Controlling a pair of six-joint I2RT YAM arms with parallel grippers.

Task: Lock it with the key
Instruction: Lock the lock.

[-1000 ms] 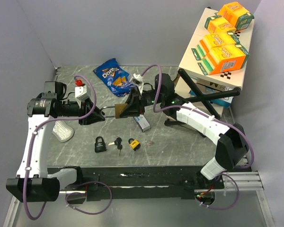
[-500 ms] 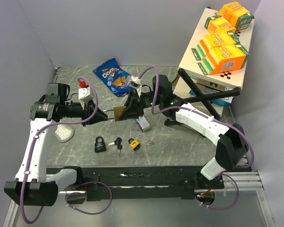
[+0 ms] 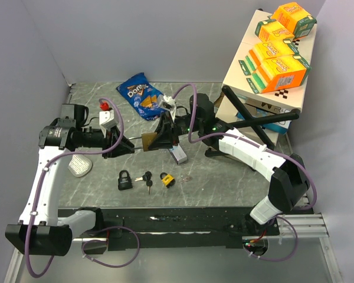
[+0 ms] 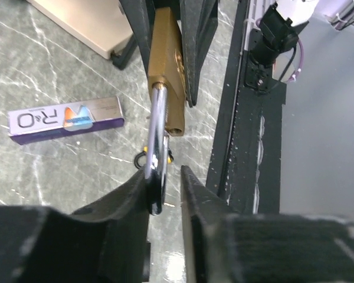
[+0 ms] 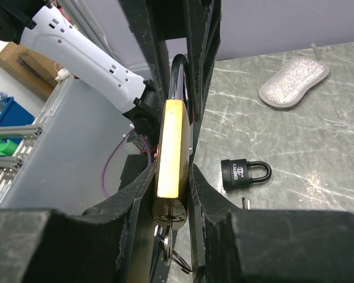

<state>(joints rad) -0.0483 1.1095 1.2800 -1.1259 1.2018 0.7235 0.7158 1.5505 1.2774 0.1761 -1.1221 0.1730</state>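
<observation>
My right gripper [image 3: 160, 139] is shut on the body of a brass padlock [image 3: 147, 140] and holds it above the table, shackle pointing left. In the right wrist view [image 5: 172, 171] the padlock [image 5: 171, 147] sits edge-on between the jaws. A key [image 5: 167, 244] with a ring is in its keyhole. My left gripper [image 3: 128, 144] is around the steel shackle [image 4: 156, 135]. In the left wrist view [image 4: 166, 175] the shackle rests against the left finger, with a gap to the right finger. The padlock body [image 4: 168, 76] lies beyond.
On the table below lie a black padlock [image 3: 124, 178], loose keys [image 3: 146, 178] and a small yellow-and-black lock [image 3: 167, 179]. A purple box [image 3: 177, 153], a Doritos bag [image 3: 140, 94] and a grey sponge [image 3: 78, 163] lie around. A carton stacked with snack boxes [image 3: 265, 76] stands at the right.
My left arm has shifted slightly right, toward the padlock. The right gripper has kept the padlock nearly still, lowering it a little.
</observation>
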